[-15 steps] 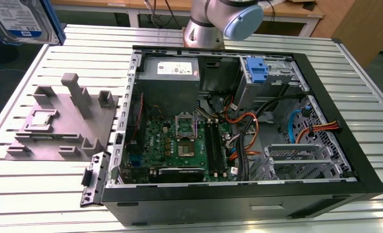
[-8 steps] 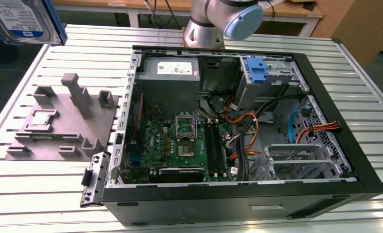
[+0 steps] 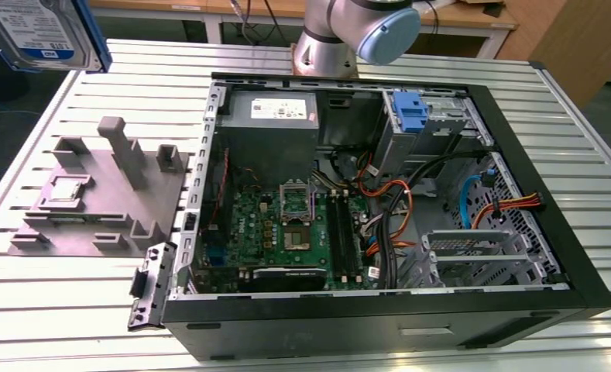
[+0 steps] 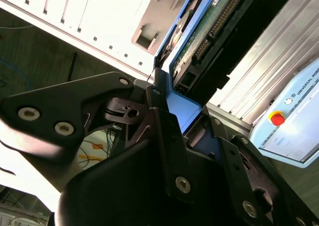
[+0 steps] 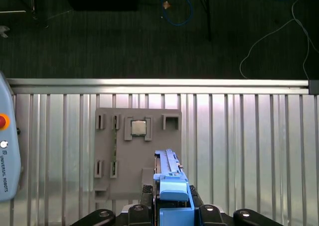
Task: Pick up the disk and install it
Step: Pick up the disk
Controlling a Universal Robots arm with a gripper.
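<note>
Silvery metal on the disk [image 3: 39,27], glossy paper label [image 3: 49,48], smooth blue plastic carrier [image 3: 97,37] – ribbed table [image 3: 78,310] looks brushed aluminium, grey fixture [image 3: 88,194] matt plastic.

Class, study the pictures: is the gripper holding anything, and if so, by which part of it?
Yes. The gripper holds the disk, clamped by one end of its blue carrier, with the drive held edge-on.

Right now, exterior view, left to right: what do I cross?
disk, raised off the table → grey fixture → motherboard → blue bracket in the case's bay → metal cage
</note>
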